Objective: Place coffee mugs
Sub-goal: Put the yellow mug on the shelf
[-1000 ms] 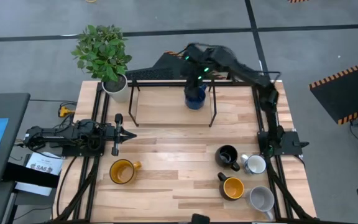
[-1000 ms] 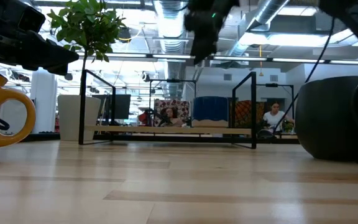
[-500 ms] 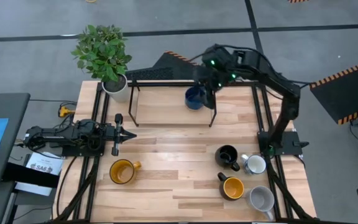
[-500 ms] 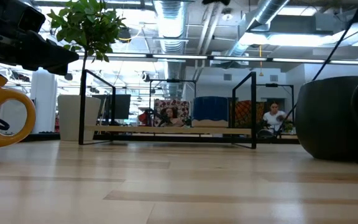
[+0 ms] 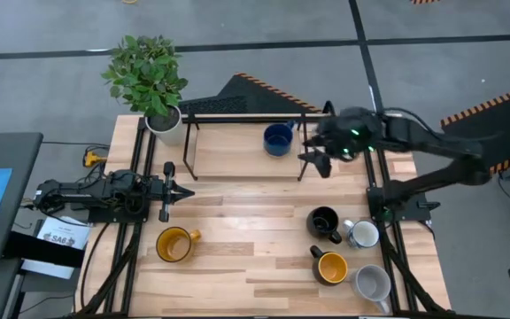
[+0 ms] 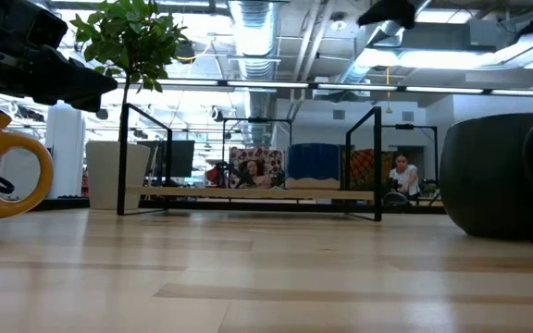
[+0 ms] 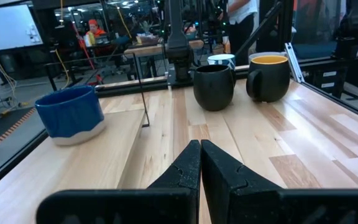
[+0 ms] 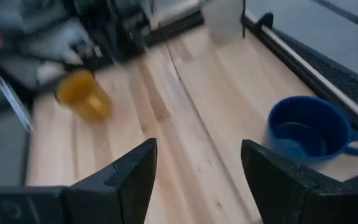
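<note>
I see my right claw (image 5: 317, 157) spread wide and holding nothing, hovering just beside the dark blue ceramic mug (image 5: 278, 139), which sits on the raised wooden shelf (image 5: 228, 146) at the far side of the light wooden table (image 5: 246, 230). My left claw (image 5: 168, 188) is pinched closed, empty, resting near the yellow-orange ceramic mug (image 5: 174, 244). Four more mugs cluster at the table's right corner.
</note>
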`<state>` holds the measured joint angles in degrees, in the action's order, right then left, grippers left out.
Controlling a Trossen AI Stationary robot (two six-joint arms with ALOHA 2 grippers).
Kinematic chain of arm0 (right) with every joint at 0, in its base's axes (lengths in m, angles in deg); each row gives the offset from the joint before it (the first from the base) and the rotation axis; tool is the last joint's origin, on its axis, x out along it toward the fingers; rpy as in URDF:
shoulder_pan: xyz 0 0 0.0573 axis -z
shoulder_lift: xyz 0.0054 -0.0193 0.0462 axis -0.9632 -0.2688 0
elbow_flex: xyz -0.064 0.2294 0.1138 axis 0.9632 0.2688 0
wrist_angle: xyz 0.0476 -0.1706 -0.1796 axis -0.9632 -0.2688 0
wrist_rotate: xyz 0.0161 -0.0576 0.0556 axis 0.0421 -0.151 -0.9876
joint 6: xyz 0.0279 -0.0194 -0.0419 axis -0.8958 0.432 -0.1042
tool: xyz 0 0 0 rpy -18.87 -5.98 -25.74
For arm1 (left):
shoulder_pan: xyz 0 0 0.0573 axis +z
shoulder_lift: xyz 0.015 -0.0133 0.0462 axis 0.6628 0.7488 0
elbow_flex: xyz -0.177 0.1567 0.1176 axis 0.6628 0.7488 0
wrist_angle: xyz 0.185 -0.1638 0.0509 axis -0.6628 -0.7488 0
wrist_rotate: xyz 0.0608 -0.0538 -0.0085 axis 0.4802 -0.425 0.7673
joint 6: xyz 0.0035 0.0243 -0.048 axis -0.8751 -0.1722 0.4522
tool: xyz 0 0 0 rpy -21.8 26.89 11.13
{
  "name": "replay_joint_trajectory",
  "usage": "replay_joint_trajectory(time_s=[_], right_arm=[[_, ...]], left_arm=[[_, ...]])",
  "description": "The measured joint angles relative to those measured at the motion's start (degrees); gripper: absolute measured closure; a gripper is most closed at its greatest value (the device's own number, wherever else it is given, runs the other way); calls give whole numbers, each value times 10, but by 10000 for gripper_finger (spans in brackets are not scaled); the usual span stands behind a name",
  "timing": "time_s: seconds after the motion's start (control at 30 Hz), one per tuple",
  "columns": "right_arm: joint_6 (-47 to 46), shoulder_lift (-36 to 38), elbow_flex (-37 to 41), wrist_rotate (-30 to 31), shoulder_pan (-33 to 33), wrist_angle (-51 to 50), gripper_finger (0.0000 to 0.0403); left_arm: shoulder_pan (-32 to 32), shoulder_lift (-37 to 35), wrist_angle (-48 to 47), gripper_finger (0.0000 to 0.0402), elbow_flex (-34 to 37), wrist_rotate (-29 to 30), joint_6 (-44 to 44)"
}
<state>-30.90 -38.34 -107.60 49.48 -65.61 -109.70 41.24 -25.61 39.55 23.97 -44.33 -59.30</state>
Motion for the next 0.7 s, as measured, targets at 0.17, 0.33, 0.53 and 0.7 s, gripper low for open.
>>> replay_joint_trajectory(time_s=[0.17,0.33,0.53,0.7], right_arm=[[-114,109,120,70,-66,133,143],[-129,146,165,117,-114,227,143],[-139,131,167,125,-122,252,143],[-162,109,168,125,-122,261,143]], left_arm=[[0,0,17,401,0,10,0],[0,0,89,402,0,32,47],[0,0,227,402,0,54,253],[-1,21,232,401,-49,64,420]])
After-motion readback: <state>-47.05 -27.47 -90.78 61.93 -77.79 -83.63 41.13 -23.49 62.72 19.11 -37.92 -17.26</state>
